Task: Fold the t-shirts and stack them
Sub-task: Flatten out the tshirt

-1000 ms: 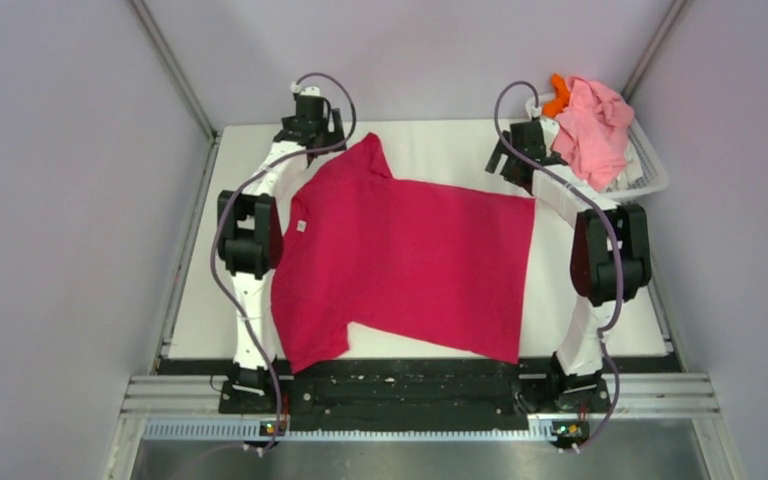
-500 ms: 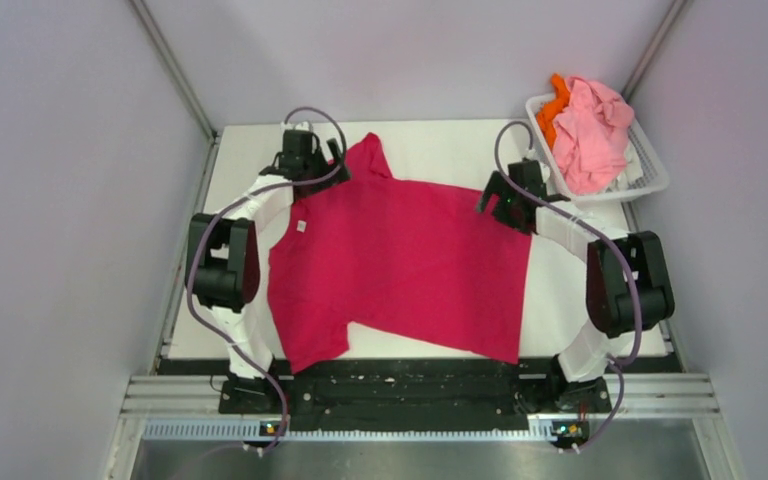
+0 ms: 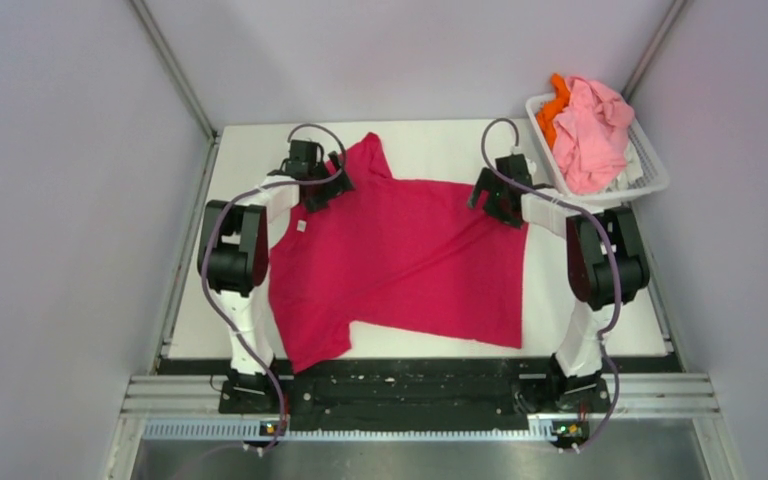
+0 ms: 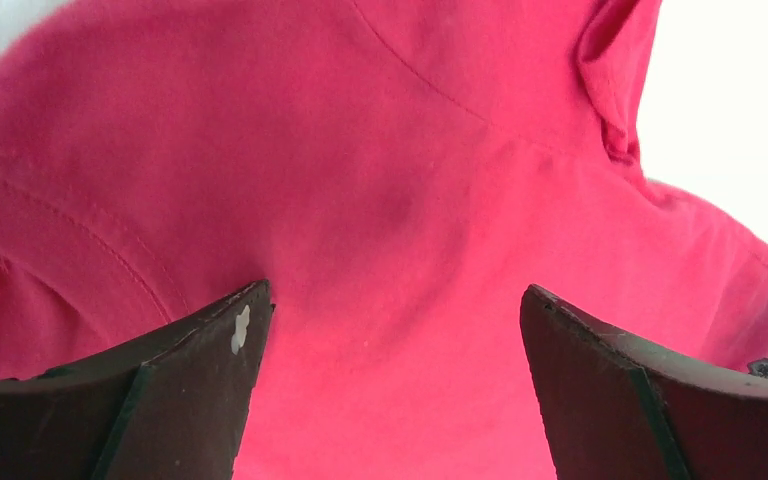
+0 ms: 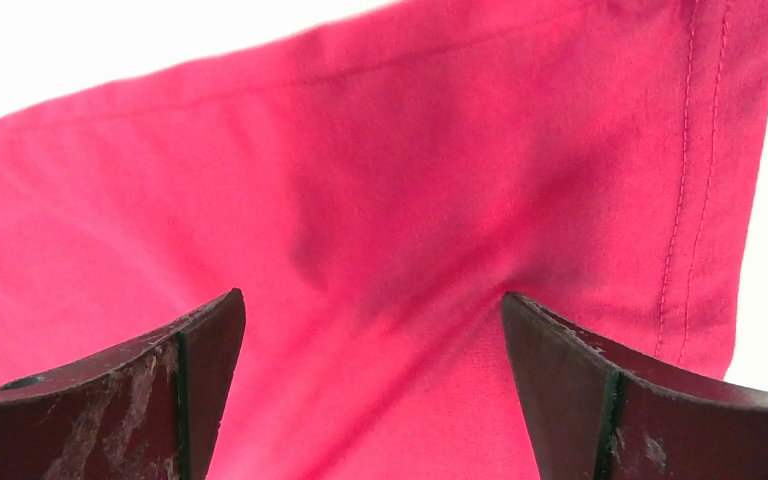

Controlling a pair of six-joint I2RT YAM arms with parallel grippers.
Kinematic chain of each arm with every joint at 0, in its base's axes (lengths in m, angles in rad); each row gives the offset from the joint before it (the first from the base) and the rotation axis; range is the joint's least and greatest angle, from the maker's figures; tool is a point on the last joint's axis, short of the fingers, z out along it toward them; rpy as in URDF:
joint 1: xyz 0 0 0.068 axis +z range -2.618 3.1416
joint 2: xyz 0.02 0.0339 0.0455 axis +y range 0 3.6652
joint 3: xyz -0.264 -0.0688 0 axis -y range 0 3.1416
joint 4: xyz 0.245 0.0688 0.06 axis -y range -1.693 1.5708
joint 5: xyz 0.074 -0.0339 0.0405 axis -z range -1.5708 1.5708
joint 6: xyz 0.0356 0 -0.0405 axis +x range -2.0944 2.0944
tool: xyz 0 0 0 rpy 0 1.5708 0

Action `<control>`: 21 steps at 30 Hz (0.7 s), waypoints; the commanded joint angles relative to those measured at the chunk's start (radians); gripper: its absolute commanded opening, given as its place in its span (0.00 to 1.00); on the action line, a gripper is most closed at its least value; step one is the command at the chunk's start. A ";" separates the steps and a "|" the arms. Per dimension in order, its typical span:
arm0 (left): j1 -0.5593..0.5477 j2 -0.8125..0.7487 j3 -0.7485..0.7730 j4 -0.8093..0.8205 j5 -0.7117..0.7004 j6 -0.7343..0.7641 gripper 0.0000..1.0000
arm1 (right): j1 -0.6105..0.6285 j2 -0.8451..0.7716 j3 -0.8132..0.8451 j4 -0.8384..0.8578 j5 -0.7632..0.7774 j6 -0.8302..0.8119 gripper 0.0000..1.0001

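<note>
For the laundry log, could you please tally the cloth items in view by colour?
Magenta-red t-shirt, spread flat: 1
Light pink cloth, bundled in the basket: 1
Orange cloth, in the basket: 1
White cloth, in the basket: 1
Total: 4

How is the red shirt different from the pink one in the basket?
The red shirt is spread out on the table; the pink shirt is bunched up in the white basket. The red shirt is deep magenta-red, the pink shirt pale. The red shirt shows its sleeves and neck label; the pink shirt's shape is hidden in folds. Both are soft cloth.
</note>
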State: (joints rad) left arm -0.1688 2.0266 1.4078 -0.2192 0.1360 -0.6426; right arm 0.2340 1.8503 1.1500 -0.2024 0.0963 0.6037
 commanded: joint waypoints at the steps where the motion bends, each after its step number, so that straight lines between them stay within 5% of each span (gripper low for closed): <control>1: 0.034 0.077 0.049 -0.006 -0.011 -0.062 0.99 | -0.002 0.148 0.086 -0.019 -0.009 -0.019 0.99; 16: 0.132 0.354 0.442 -0.017 -0.007 -0.197 0.99 | -0.092 0.442 0.548 -0.172 -0.007 -0.090 0.99; 21: 0.130 0.302 0.394 0.030 0.090 -0.196 0.99 | -0.094 0.358 0.413 -0.143 -0.031 -0.098 0.99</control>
State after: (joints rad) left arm -0.0460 2.3352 1.8378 -0.1925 0.1783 -0.8360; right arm 0.1570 2.2253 1.6829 -0.2543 0.0708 0.5259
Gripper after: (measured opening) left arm 0.988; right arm 0.987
